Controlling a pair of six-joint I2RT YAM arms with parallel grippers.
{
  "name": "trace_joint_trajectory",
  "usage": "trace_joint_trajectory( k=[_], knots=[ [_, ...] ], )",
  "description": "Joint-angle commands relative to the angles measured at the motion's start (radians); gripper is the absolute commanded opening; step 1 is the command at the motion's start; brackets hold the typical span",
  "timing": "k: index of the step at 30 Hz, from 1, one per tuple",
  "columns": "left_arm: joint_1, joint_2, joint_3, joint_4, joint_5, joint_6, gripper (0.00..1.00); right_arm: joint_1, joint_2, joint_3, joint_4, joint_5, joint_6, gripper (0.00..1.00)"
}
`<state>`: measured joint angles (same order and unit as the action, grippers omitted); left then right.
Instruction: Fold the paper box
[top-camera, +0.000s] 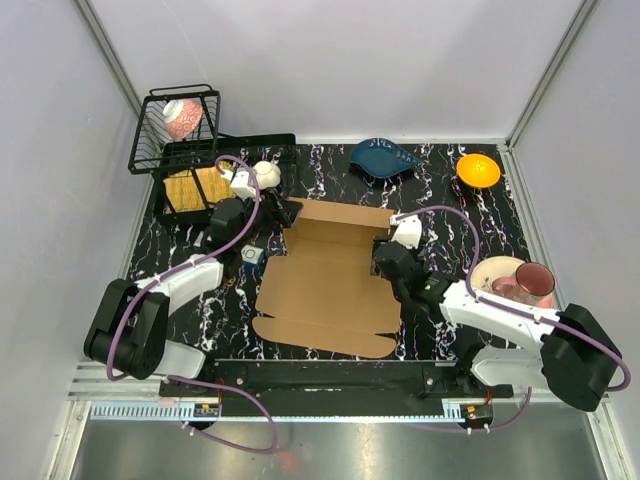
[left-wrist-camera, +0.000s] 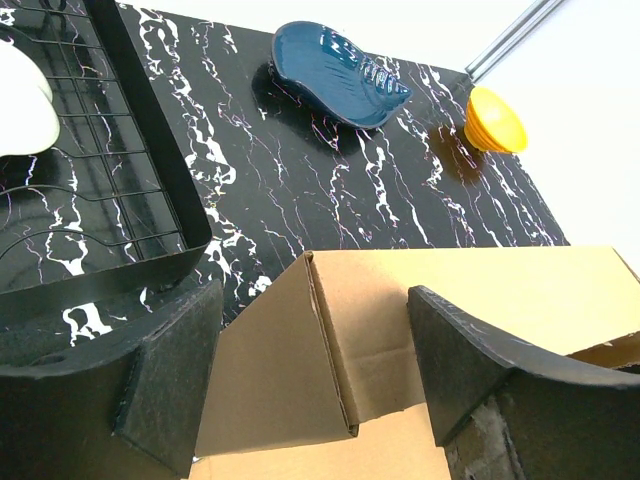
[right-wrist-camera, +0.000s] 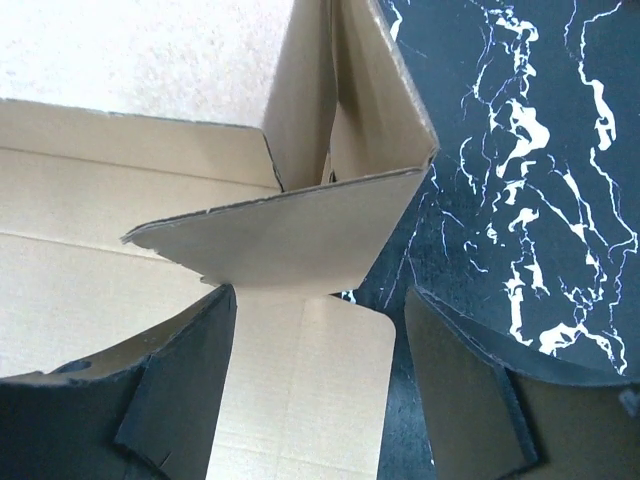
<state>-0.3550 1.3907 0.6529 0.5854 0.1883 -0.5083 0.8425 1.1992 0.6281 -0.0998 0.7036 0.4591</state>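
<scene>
left jaws open | right jaws open | paper box (top-camera: 325, 290) corners in both gaps

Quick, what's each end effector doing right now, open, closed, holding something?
Left end effector: open, fingers either side of a raised corner of the paper box, not clamped.
Right end effector: open, straddling one of its folded flaps.

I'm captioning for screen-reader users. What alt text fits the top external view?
A partly folded brown paper box lies on a black marbled table, its far wall raised, with the left hand at its far-left corner and the right hand at its far-right corner. A wire basket, blue dish and orange bowl stand beyond.
</scene>
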Motion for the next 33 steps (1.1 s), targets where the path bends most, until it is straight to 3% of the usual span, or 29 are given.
trace_joint_trajectory(
  k=[1, 5, 14, 15, 16, 17, 20, 33],
  knots=[
    [-0.001, 0.011, -0.009, -0.001, -0.016, 0.001, 0.76, 0.007, 0.046, 0.056, -0.003, 0.053, -0.022, 0.74],
    [-0.001, 0.005, -0.009, -0.004, -0.015, 0.01, 0.76, 0.007, 0.118, 0.07, 0.017, 0.066, -0.02, 0.72],
    [-0.002, 0.002, -0.009, -0.012, 0.0, 0.021, 0.75, -0.016, 0.201, 0.067, 0.092, 0.155, -0.034, 0.5],
    [-0.002, 0.002, -0.009, -0.01, 0.005, 0.019, 0.74, -0.017, 0.212, 0.062, 0.16, 0.171, -0.033, 0.5],
    [-0.002, 0.004, -0.009, -0.01, 0.008, 0.019, 0.74, -0.02, 0.217, 0.049, 0.19, 0.181, -0.037, 0.64],
    [-0.002, 0.005, -0.009, -0.009, 0.01, 0.019, 0.74, -0.025, 0.224, 0.048, 0.212, 0.181, -0.036, 0.69],
    [-0.002, 0.002, -0.01, -0.013, 0.014, 0.024, 0.74, -0.045, 0.256, 0.062, 0.256, 0.178, -0.03, 0.75],
    [-0.002, -0.033, -0.006, -0.052, -0.019, 0.057, 0.78, -0.148, 0.275, 0.024, 0.41, 0.083, -0.026, 0.8]
  ],
)
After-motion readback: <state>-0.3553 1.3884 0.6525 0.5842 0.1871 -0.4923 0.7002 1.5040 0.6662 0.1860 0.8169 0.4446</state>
